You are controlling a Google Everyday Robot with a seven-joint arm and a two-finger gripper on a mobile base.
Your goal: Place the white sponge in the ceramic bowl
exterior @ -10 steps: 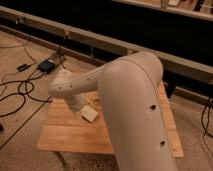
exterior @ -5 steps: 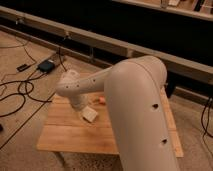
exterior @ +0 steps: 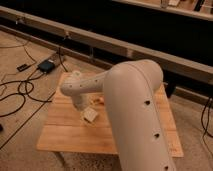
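The white sponge lies on the wooden table, near its middle. My gripper hangs from the pale arm just above and to the left of the sponge, close to it or touching it. The arm covers the table's right half. The ceramic bowl is hidden or out of view. A small orange item peeks out beside the arm, just behind the sponge.
Black cables and a small dark box lie on the floor to the left of the table. A long dark rail or bench runs behind the table.
The arm's wrist has shifted a little to the right, over the sponge. The sponge lies in about the same place.
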